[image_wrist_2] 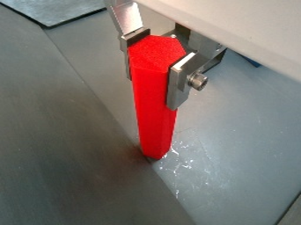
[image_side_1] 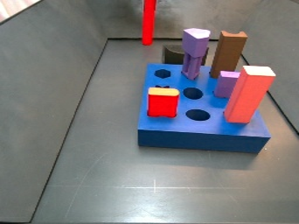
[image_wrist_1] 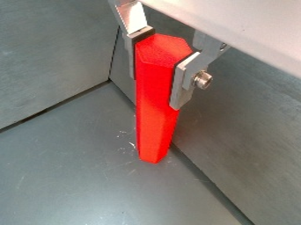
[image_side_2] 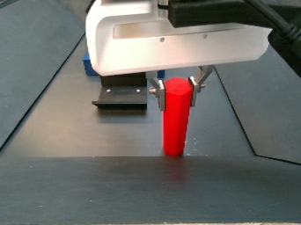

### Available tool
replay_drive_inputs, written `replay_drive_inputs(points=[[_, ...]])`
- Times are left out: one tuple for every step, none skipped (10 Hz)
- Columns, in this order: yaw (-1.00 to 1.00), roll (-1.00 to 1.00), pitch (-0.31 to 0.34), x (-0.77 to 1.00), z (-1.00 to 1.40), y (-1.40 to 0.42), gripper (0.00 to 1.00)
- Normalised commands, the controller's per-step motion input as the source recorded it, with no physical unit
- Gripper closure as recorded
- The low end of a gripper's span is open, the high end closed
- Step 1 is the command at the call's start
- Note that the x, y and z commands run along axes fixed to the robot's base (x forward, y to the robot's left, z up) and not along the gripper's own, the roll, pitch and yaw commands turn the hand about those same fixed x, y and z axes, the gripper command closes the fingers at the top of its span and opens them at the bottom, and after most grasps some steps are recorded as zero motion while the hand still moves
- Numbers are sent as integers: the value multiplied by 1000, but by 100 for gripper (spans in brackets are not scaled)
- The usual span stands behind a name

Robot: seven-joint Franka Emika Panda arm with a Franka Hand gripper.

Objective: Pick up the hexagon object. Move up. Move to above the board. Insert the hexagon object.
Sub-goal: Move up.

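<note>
The hexagon object is a tall bright red prism rod standing upright with its base on the grey floor; it shows in both wrist views and both side views. My gripper is at the rod's top, its silver fingers pressed against two opposite sides, shut on it. The board, a thick blue block with dark round holes, lies apart from the rod in the middle of the floor; a blue corner of it shows behind the gripper.
On the board stand a short red block with a yellow top, a salmon-red block with a white top, a purple peg, a brown peg and a lilac peg. The dark fixture sits by the board. Grey walls enclose the floor.
</note>
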Motion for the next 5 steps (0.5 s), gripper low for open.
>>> replay_drive_inputs(points=[[-26, 6, 5, -2, 828, 3, 100], [-32, 1, 44, -24, 670, -1, 100], [-31, 2, 56, -24, 582, 3, 100], [-27, 9, 67, -11, 397, 7, 100], [-26, 13, 77, -3, 256, 11, 100]])
